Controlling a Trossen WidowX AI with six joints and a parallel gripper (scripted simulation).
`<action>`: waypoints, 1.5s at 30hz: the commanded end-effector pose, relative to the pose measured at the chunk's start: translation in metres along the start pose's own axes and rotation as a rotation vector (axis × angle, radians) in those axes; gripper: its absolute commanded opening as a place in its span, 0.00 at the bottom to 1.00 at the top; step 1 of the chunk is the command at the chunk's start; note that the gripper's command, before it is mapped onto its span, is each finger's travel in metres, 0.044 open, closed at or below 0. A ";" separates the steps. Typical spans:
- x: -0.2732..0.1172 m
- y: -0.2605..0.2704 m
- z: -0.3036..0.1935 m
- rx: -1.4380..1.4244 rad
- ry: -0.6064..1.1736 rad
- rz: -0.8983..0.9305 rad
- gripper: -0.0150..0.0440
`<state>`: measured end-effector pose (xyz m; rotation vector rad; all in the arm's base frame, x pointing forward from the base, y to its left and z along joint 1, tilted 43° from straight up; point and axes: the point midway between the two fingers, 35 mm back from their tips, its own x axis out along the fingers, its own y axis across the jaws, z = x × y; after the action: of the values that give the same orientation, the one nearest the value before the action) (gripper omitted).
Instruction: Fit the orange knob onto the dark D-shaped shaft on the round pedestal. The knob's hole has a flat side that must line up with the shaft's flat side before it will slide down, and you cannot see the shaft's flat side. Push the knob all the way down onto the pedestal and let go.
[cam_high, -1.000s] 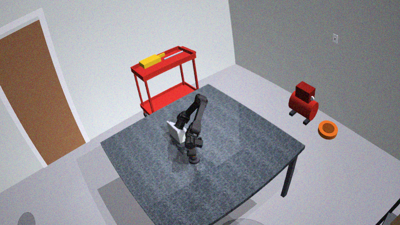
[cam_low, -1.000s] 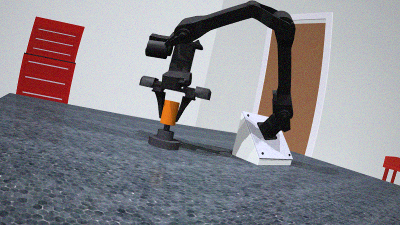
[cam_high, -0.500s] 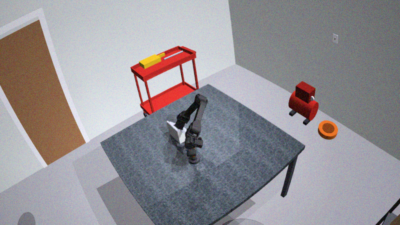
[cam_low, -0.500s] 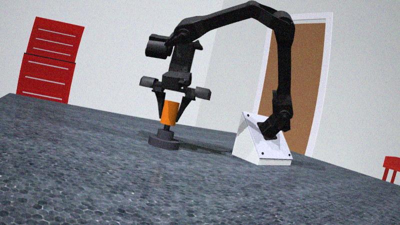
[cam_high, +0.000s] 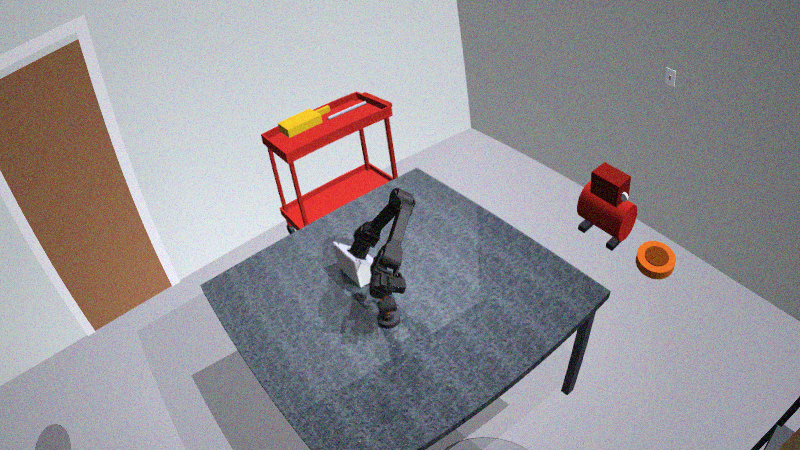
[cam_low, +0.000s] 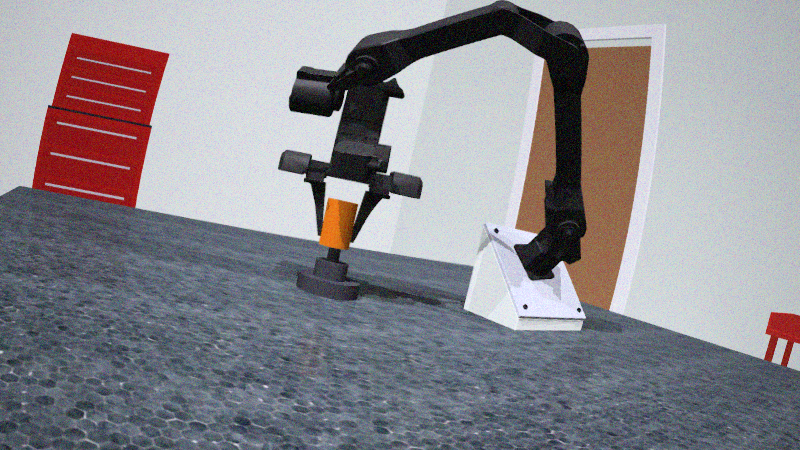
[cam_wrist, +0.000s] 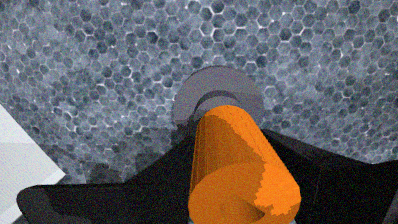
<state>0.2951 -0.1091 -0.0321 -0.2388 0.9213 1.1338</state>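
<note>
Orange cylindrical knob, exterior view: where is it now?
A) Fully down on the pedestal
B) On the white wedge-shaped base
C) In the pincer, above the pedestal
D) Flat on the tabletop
C: the black two-fingered pincer grips the orange cylindrical knob, and dark shaft shows between it and the round dark-grey pedestal.

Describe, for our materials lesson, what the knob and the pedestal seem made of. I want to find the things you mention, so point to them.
Orange knob (cam_low: 338, 223) (cam_wrist: 225, 150): probably matte plastic; even colour, no mirror-like shine.

Round pedestal (cam_low: 327, 286) (cam_wrist: 215, 80): dull dark grey, perhaps plastic or painted metal; its plain surface leaves that open.
</note>
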 end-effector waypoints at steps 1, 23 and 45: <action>-0.001 -0.001 0.000 -0.019 0.002 -0.005 0.25; 0.003 0.003 -0.001 -0.019 0.002 -0.005 0.25; -0.001 -0.002 0.000 -0.229 0.002 -0.005 0.25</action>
<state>0.2940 -0.1089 -0.0321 -0.3835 0.8202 1.2167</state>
